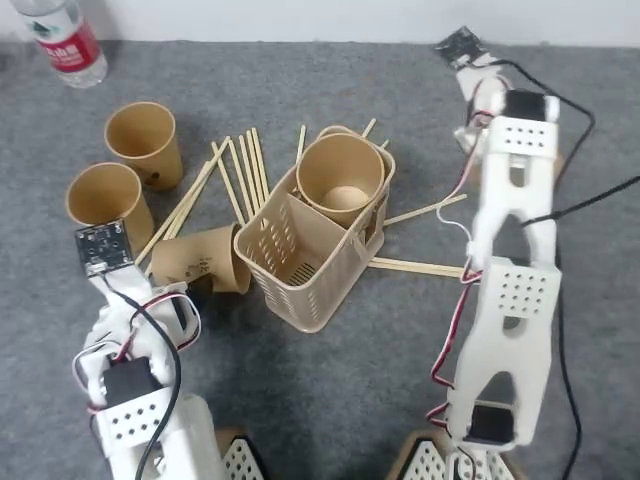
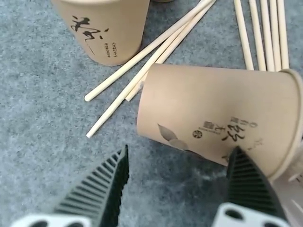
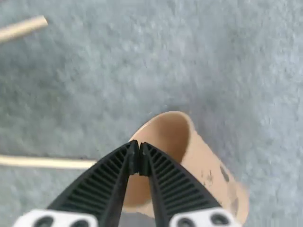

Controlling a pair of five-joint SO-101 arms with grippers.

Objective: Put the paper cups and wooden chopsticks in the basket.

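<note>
A cream plastic basket (image 1: 300,270) stands mid-table with a paper cup (image 1: 340,175) upright in one compartment. Two more cups (image 1: 145,140) (image 1: 105,200) stand upright at the left. Another cup (image 1: 200,260) (image 2: 213,123) lies on its side against the basket, and my left gripper (image 2: 180,156) (image 1: 180,300) is open just short of it. Several wooden chopsticks (image 1: 240,175) (image 2: 142,61) lie fanned behind that cup, and three more (image 1: 415,267) are right of the basket. My right gripper (image 3: 138,149) is shut, its tips on the rim of a tipped cup (image 3: 189,146) low over the carpet.
A plastic water bottle (image 1: 65,40) stands at the back left corner. The right arm (image 1: 515,200) stretches along the table's right side with its cables trailing. Grey carpet covers the table, with open room in front of the basket.
</note>
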